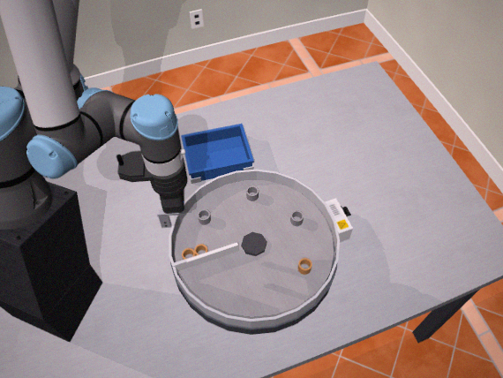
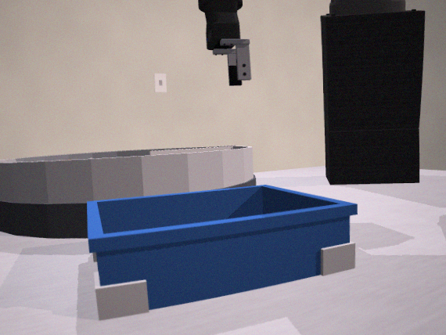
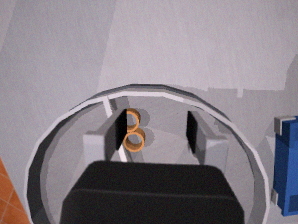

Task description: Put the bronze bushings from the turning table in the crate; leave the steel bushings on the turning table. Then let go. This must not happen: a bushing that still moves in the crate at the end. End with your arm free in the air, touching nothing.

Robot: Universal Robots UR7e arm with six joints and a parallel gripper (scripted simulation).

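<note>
Arm bent, held high, gripper wide open, holding nothing

The gripper (image 2: 235, 70) points straight down, high above the turning table's (image 1: 265, 319) rim at the edge nearest the arm's black pedestal (image 1: 66, 309). Its fingers stand fully apart with nothing between them, the wrist vertical above them and the forearm reaching in from the pedestal side.

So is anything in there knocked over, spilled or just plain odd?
Nothing stands out. All six bushings stand upright on the turning table; two bronze bushings sit bunched against the white bar, and the crate looks empty.
</note>
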